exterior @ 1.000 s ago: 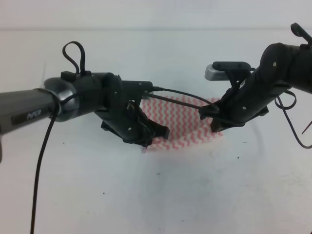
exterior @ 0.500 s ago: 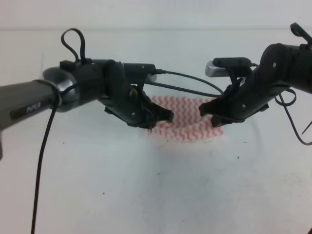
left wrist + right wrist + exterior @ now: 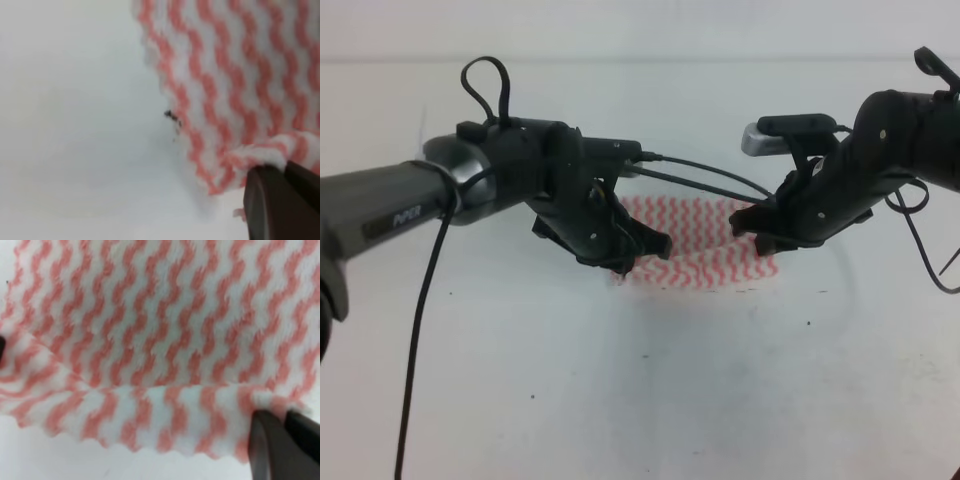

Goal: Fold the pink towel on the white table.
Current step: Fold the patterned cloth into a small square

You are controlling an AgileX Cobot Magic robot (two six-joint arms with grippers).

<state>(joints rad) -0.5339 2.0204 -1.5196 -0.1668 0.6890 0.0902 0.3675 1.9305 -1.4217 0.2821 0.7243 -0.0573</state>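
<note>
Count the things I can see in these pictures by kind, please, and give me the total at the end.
Pink towel: 1
White table: 1
Robot grippers: 2, the left gripper and the right gripper, each shut on a near corner of the towel
Wrist cameras: 2, one visible on each arm in the exterior high view
Total: 6

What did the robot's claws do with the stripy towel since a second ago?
Both claws, left and right, carried the near edge of the pink towel away from the camera, so less cloth shows. Both still pinch it. The white table looks the same.
</note>
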